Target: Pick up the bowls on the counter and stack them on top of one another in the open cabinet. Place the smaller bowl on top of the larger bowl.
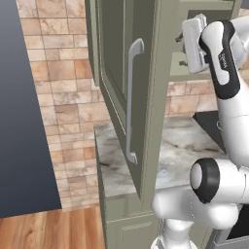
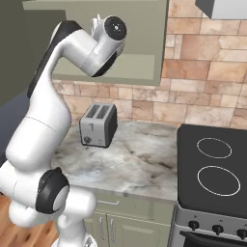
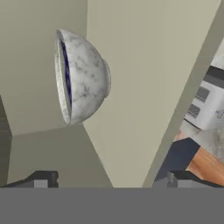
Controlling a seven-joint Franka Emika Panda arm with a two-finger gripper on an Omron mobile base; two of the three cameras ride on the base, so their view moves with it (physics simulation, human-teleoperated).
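Note:
The larger bowl (image 3: 81, 76), grey-white marbled outside and dark blue inside, rests on the shelf of the open cabinet (image 3: 140, 87); the hand view is rolled, so the bowl appears on its side. My gripper (image 3: 110, 181) is open a short way back from the bowl, with nothing between its fingertips (image 3: 41, 181). The arm reaches up so that the gripper (image 1: 183, 48) is at the cabinet opening, beside the open cabinet door (image 1: 146, 97). The smaller bowl sits inside the larger bowl. The counter (image 2: 140, 159) lies below.
A silver toaster (image 2: 99, 125) stands on the counter at the back wall. The black stovetop (image 2: 217, 169) lies to the right, under a range hood (image 2: 222, 7). The cabinet door and its long handle (image 1: 130, 97) hang out over the counter's left part.

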